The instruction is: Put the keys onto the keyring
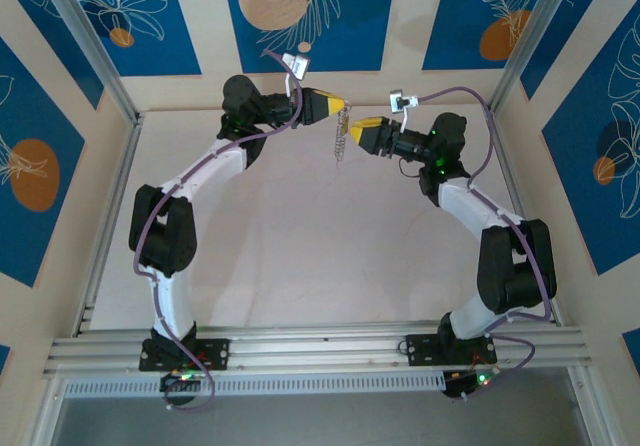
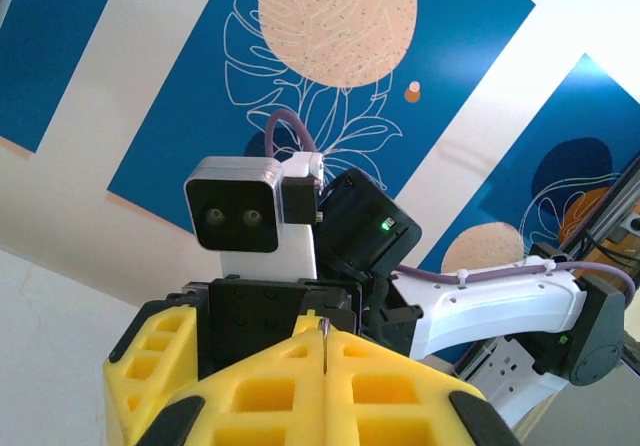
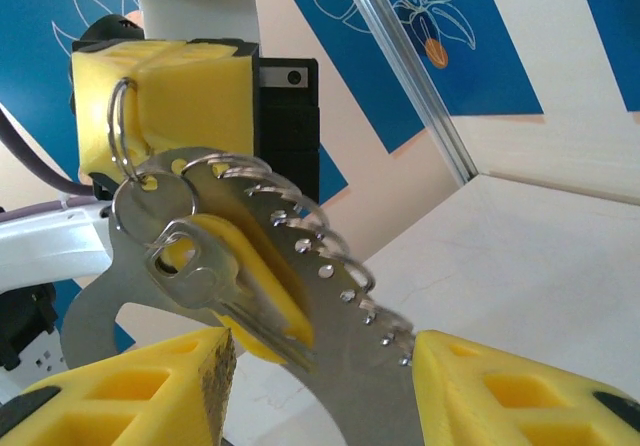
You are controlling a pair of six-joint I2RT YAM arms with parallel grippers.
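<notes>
Mid-air over the surface (image 1: 280, 256): the left tool (image 1: 340, 104) is clamped closed on the keyring (image 3: 113, 131), a thin loop pinched at the fingertips. The keys (image 3: 205, 281) dangle below it with a flat metal plate and a row of rings. The right tool (image 3: 320, 366) is open, with its fingers (image 3: 150, 391) either side of the hanging bunch.

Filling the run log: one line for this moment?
left pincer: shut on keyring | keys: dangling below it | right pincer: open, close to keys
</notes>
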